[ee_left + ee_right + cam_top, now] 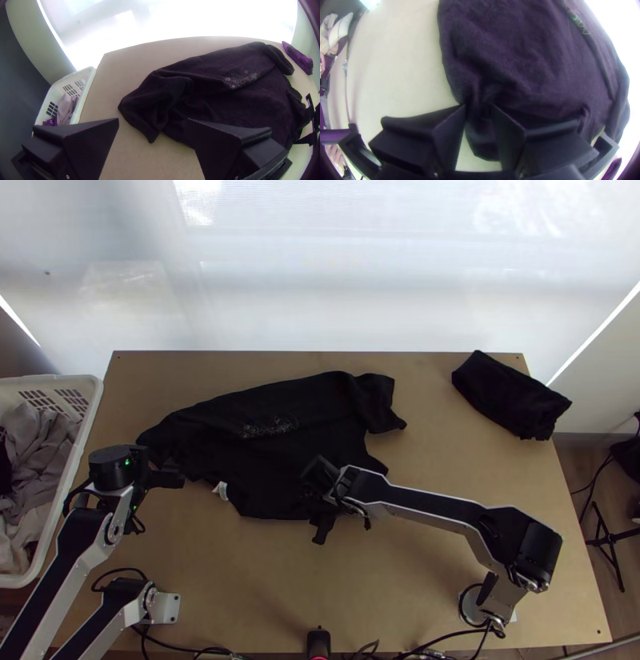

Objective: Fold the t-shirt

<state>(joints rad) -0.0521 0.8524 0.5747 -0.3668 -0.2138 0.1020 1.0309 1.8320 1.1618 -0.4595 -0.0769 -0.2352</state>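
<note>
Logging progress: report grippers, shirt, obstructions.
Black t-shirt rumpled, not folded. Left gripper open near its left end; right gripper at its near edge. Black bundle far right, clear.

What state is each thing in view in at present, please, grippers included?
T-shirt: loosely spread, rumpled, not neatly folded.
Left gripper: open, fingers wide apart.
Right gripper: partly open, shirt fabric between its fingers.
Dark cloth bundle: compact, on the table.
White basket: upright, holding rumpled cloth.
</note>
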